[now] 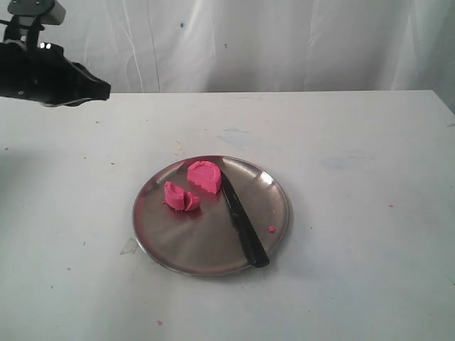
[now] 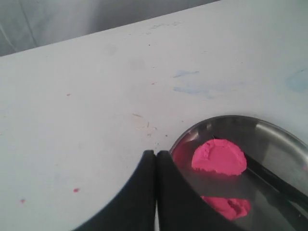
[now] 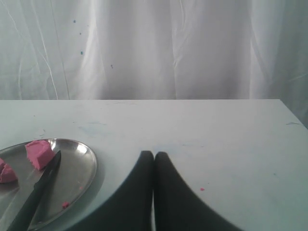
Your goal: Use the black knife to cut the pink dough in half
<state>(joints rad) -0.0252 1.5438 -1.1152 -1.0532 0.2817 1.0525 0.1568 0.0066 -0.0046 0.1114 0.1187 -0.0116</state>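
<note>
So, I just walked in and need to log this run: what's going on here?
Nothing is being handled right now. The pink dough lies in two pieces on the metal plate, so the cut looks done. The black knife lies on the plate beside them. The left gripper and the right gripper are both shut and empty, clear of the plate.

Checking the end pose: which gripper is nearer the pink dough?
Left, it seems. The left gripper, jaws shut, hangs well above the table, off to the left of the plate; the right gripper, also shut, sits farther off, past the black knife.
</note>
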